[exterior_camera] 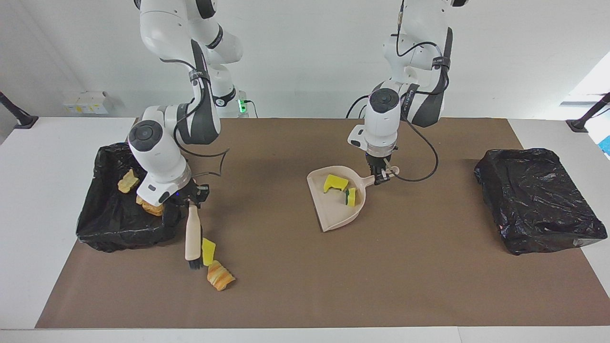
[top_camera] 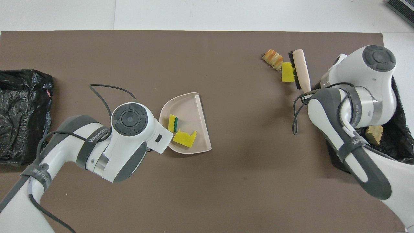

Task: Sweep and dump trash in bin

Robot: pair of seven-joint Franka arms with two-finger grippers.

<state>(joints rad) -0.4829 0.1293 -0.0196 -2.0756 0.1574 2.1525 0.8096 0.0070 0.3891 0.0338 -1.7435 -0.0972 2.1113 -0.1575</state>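
A: Beige plastic on both tools, so I name them by shape. My right gripper (exterior_camera: pixel 193 199) is clamped on the handle of the brush (exterior_camera: pixel 192 238), which reaches away from the robots with its bristles down on the brown mat (exterior_camera: pixel 381 267).

B: Why out there, by the edge of the mat farthest from the robots?

A: That is where the loose trash lies. A yellow sponge chunk (exterior_camera: pixel 208 251) touches the bristles, and a ridged pastry lump (exterior_camera: pixel 220 275) sits just beside it, a little farther from the robots. I judge the brush stands on the bin side of both so a stroke can drive them toward the dustpan (exterior_camera: pixel 336 202).

B: And the pan?

A: My left gripper (exterior_camera: pixel 381 175) has its fingers closed on the pan's handle, holding it mid-table with its open lip turned toward my right arm. Two sponge pieces (top_camera: pixel 181 131), one green-backed, lie inside against the rear wall. I take it the pan waits there as the target.

B: The bins?

A: One black-lined bin (exterior_camera: pixel 102 224) stands at the right arm's end, just beside the brush, with pastry lumps (exterior_camera: pixel 127 181) in it, partly hidden by the arm. Another black bin (exterior_camera: pixel 538 200) stands at the left arm's end; I cannot see anything in it.

B: Risk?

A: The pieces are well apart from the pan, so a long sweep may scatter them.
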